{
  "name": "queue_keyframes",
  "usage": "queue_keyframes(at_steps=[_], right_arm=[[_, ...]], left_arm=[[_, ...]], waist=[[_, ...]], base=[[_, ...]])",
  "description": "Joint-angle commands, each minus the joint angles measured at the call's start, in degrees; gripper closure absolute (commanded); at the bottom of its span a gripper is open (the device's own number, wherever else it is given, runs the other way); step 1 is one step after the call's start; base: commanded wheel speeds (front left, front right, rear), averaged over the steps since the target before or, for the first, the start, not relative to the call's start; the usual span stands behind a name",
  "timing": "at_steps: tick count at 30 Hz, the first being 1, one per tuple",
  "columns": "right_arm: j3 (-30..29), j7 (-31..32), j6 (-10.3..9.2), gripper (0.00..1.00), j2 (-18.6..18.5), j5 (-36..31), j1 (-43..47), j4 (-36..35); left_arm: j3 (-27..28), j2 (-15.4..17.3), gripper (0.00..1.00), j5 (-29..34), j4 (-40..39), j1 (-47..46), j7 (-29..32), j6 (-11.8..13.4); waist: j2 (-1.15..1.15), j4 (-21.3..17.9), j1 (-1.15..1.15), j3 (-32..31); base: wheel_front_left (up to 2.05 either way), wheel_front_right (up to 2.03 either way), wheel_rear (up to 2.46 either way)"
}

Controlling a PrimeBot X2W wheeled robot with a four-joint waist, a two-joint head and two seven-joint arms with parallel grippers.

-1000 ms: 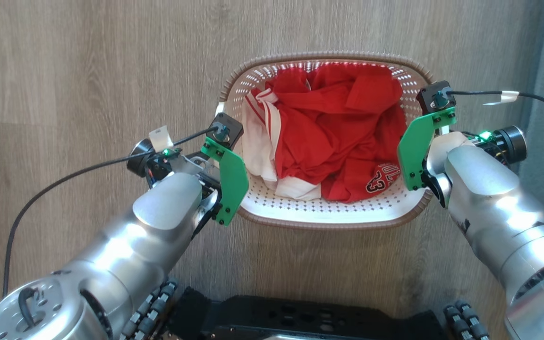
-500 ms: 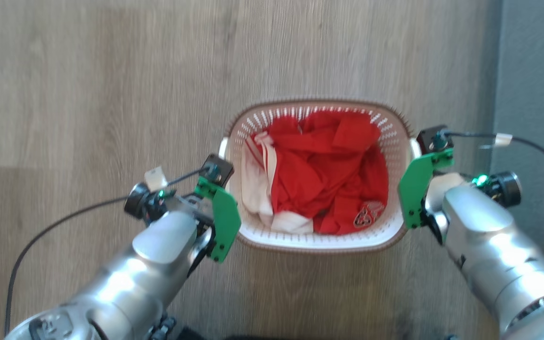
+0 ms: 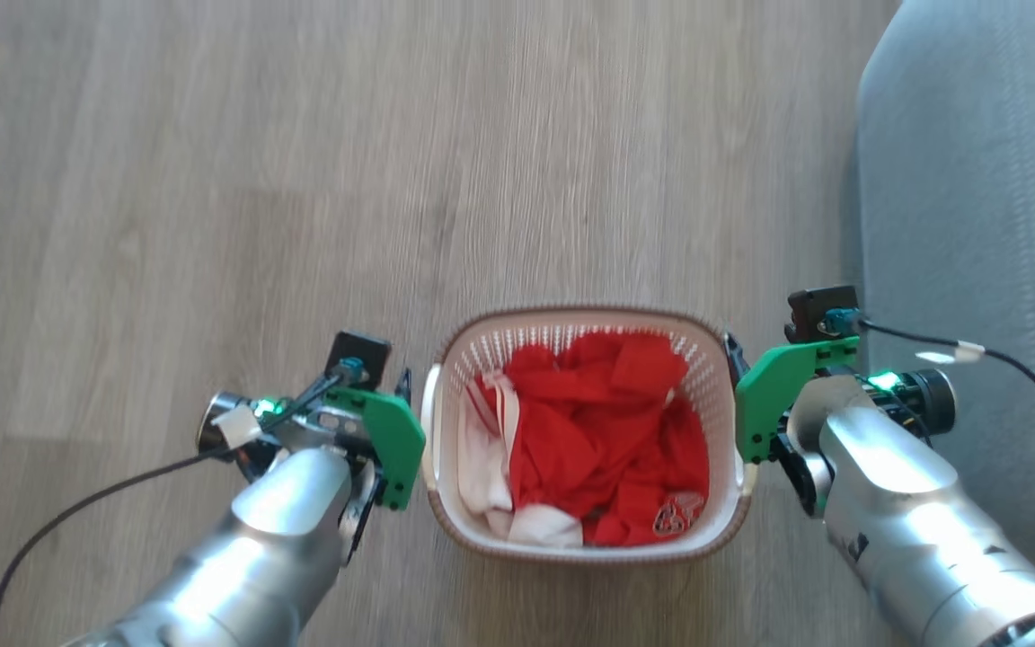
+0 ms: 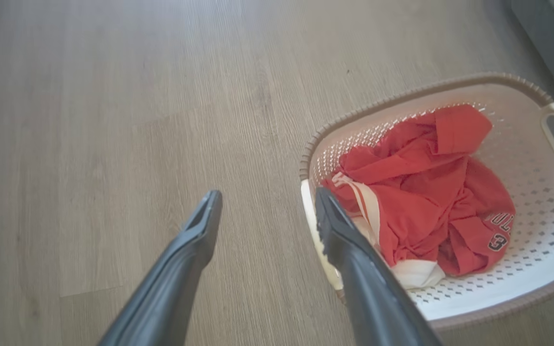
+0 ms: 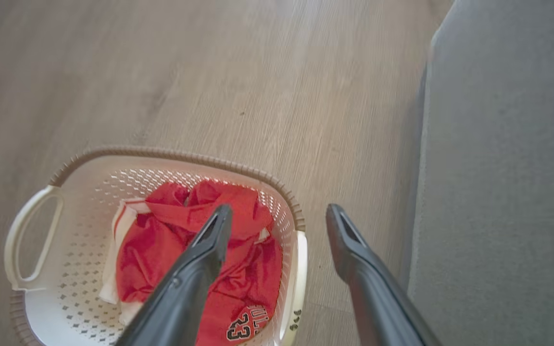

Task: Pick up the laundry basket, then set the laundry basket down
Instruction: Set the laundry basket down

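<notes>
Cream-white and perforated, the rounded-rectangular plastic laundry basket [image 3: 582, 314] with its brown woven-look rim sits at the lower centre of the head view, apparently resting on the pale wood-grain plank floor [image 3: 212, 180]. The left gripper [image 4: 267, 199] and right gripper [image 5: 279, 211] stand one at each short end, their long dark fingers spread wide and gripping nothing. In the right wrist view one finger hangs over the inside and the other outside, with the white side handle [image 5: 300, 269] between them. Whether any finger touches plastic I cannot tell.

The likely trouble is a finger catching a handle or the rim as an arm moves, dragging or tipping the light basket. If one side closes and lifts first, the crumpled red clothes [image 3: 607, 422] and white clothes [image 3: 482, 458] could slide out. The grey fabric-covered surface [image 3: 976, 225] at the right edge crowds the right arm. The basket looks upright, undamaged and roughly half full.
</notes>
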Motion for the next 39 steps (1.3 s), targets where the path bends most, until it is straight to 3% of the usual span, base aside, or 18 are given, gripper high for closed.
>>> queue_keyframes(at_steps=[1, 5, 8, 14, 16, 18, 28, 32, 35, 39], right_arm=[[0.42, -2.14, 0.39, 0.0, 0.99, 0.68, 1.5, -1.89], [-2.26, -4.92, 0.39, 0.0, 1.0, 0.57, 1.8, -3.94], [-8.13, -5.12, 0.39, 0.0, 0.77, -1.73, 2.81, -11.38], [-20.62, -5.15, 0.39, 0.0, 0.86, -11.86, 12.84, -31.33], [-21.92, -5.16, 0.39, 0.0, 0.91, -12.9, 14.68, -34.09], [-23.26, -5.16, 0.39, 0.0, 0.97, -13.66, 19.57, -41.89], [-25.86, -5.16, 0.39, 0.0, 0.99, -12.98, 30.09, -57.4], [-26.23, -5.17, 0.39, 0.0, 1.0, -12.99, 33.58, -60.05], [-26.43, -5.17, 0.39, 0.0, 1.0, -12.93, 35.28, -59.83], [-26.04, -5.17, 0.39, 0.0, 1.0, -13.27, 36.38, -58.29]], left_arm=[[3.17, 1.5, 0.0, 0.88, -2.75, -1.56, -0.7, 1.72], [12.08, 5.57, 0.0, 7.48, -15.26, 0.03, -0.74, 7.11], [20.56, 8.39, 0.0, 14.62, -26.35, 4.4, -0.75, 9.92], [34.47, 9.31, 0.0, 27.35, -43.42, 15.25, -0.76, 9.37], [36.77, 9.03, 0.0, 29.07, -46.0, 16.88, -0.76, 9.09], [43.52, 7.56, 0.0, 33.18, -53.09, 22.1, -0.76, 7.61], [55.46, 2.63, 0.0, 41.17, -63.82, 33.8, -0.76, 1.31], [56.89, 1.51, 0.0, 42.36, -62.48, 36.31, -0.76, -1.19], [58.41, 0.94, 0.0, 39.81, -60.76, 37.73, -0.76, -4.4], [58.74, 0.76, 0.0, 41.25, -59.02, 38.89, -0.76, -7.51]], waist=[[-0.01, 0.12, 0.01, -3.78], [-0.01, 0.35, 0.01, -6.58], [-0.01, 0.1, 0.01, -8.15], [-0.01, -0.07, 0.01, -10.63], [-0.01, -0.11, 0.01, -10.98], [-0.01, -0.12, 0.01, -12.0], [-0.01, -0.03, 0.01, -14.26], [-0.01, 0.09, 0.01, -15.13], [-0.01, 0.16, 0.01, -15.74], [-0.01, -0.04, 0.01, -16.49]], base=[[0.0, 0.0, 0.0], [0.0, 0.0, 0.0], [0.0, 0.0, 0.0], [0.0, 0.0, 0.0], [0.0, 0.0, 0.0], [0.0, 0.0, 0.0], [0.0, 0.0, 0.0], [0.0, 0.0, 0.0], [0.0, 0.0, 0.0], [0.0, 0.0, 0.0]])
